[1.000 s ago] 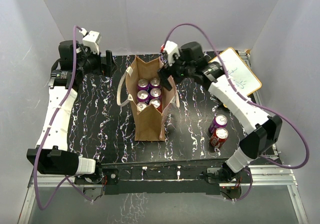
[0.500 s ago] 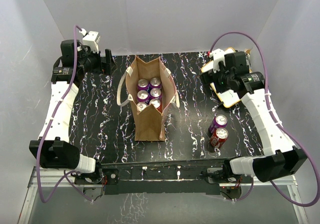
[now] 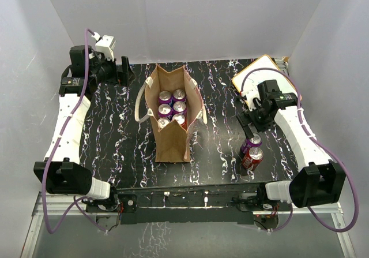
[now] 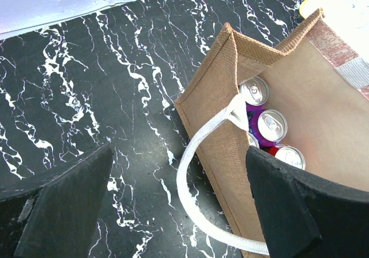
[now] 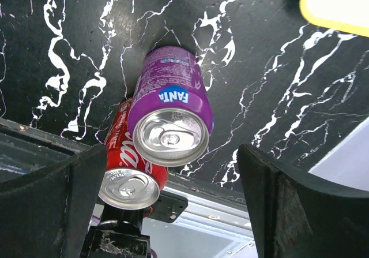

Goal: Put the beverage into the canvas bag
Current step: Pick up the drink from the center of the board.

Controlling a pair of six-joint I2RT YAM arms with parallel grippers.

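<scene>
Quick count: one canvas bag (image 3: 171, 142) with six cans (image 3: 165, 109) inside, one purple can (image 3: 252, 141) and one red can (image 3: 254, 155) loose on the table (image 3: 115, 131) around 4 o'clock, plus one yellow-edged board (image 3: 258, 71) at 2 o'clock.

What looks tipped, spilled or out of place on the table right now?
Nothing stands out. The canvas bag stands upright with its cans upright inside. The purple can and red can stand close together near the table's front edge. No spill shows.
</scene>
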